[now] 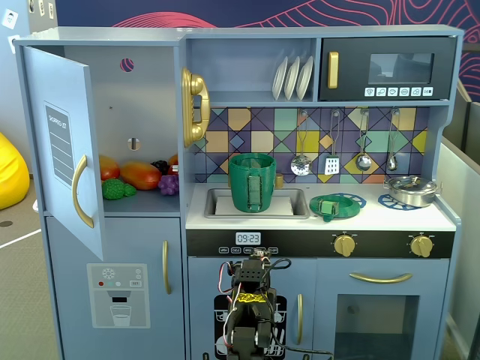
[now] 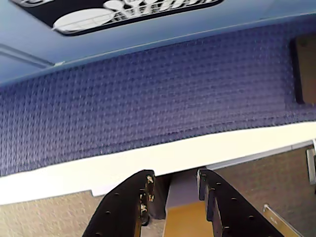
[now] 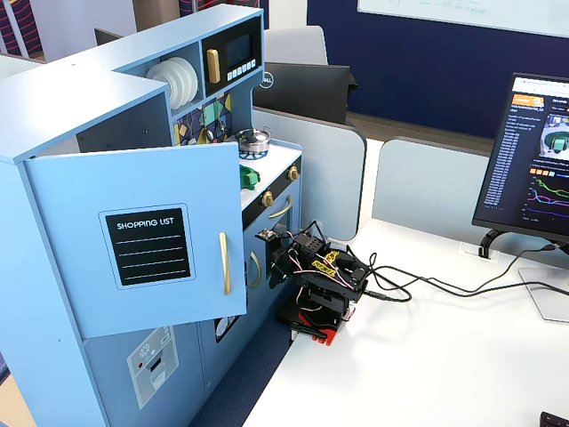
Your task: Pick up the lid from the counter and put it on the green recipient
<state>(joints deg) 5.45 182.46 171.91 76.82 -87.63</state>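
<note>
1 blue toy kitchen (image 1: pixel 247 300) fills a fixed view, with fridge door (image 1: pixel 64 150) swung open at left, plastic fruit and vegetables (image 1: pixel 139 178) piled on the shelf behind it, microwave (image 1: pixel 388 69) at upper right, 3 white plates (image 1: pixel 292 77) racked beside it. Standing upright in the sink (image 1: pixel 217 204), at the counter's left: the green recipient (image 1: pixel 252 182), tall, strap handle facing the camera, mouth uncovered. Just to its right in that view, lying flat on the counter over a blue burner ring (image 1: pixel 352 199) and apart from the pot: the lid (image 1: pixel 332 207), dark green, knob toward the front edge. Farther right, on the second burner, a shiny silver pot (image 1: pixel 412 190). Hanging on the tiled backsplash above, 4 metal utensils (image 1: pixel 345 157); at the left of the tiles, a gold toy phone (image 1: pixel 193 107). Below the counter, folded low before the dishwasher panel, well under both task things: the black SO-100 arm (image 1: pixel 251 315). From the side in a fixed view, same arm (image 3: pixel 322 280) crouched on a white desk (image 3: pixel 444 356), beside the kitchen's front, cables trailing toward a monitor (image 3: pixel 538 160). In the wrist view, gripper (image 2: pixel 174 190) aimed down at blue carpet (image 2: pixel 148 108) and desk edge, 2 black fingers (image 2: pixel 131 202) spread slightly apart, nothing between them.
</note>
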